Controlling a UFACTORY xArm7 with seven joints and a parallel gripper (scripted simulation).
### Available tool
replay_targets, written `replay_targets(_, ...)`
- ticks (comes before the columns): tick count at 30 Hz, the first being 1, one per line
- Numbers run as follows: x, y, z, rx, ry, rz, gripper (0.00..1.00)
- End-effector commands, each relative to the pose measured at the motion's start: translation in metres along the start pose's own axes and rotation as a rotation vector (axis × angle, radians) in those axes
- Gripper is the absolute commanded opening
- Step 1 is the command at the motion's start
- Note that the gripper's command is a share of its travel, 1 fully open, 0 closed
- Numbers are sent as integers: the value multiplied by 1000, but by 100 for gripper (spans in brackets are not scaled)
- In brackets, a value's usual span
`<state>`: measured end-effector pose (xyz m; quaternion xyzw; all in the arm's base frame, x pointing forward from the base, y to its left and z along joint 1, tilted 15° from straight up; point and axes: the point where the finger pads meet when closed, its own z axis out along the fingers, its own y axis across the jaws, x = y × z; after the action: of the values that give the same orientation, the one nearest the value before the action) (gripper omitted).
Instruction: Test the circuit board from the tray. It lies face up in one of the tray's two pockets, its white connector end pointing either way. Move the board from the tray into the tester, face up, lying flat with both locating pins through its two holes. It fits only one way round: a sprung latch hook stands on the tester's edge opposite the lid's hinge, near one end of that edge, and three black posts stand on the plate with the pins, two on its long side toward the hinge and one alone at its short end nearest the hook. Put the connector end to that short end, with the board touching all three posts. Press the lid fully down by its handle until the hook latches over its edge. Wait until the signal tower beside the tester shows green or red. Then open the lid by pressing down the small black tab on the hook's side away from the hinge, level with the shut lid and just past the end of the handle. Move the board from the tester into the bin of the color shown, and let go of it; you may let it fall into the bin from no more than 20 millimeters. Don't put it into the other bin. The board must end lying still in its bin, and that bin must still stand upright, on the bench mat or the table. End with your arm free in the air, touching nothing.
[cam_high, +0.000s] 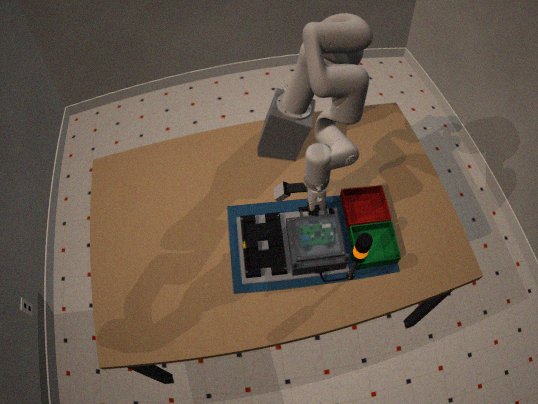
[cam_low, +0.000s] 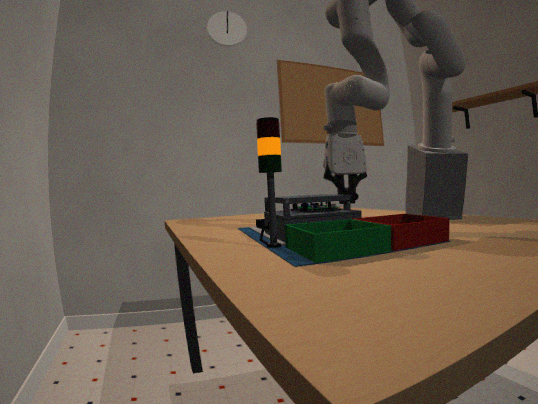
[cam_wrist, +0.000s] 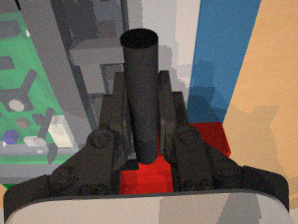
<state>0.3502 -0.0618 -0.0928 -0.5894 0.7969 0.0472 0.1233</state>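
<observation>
Gripping the lid handle (cam_wrist: 141, 90), the gripper (cam_high: 315, 209) stands over the tester (cam_high: 317, 242); top view shows the circuit board (cam_high: 317, 234) inside, under the flat lid. Exterior view: signal tower (cam_low: 268, 145) glows amber near the bench's front edge. Wrist view: fingers clenched on the black bar.
</observation>
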Motion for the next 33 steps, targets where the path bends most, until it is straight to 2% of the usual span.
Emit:
replay_targets(1,0,-1,0,3,0,0,0)
replay_targets(4,0,-1,0,3,0,0,0)
replay_targets(5,0,-1,0,3,0,0,22)
replay_targets(33,0,-1,0,3,0,0,22)
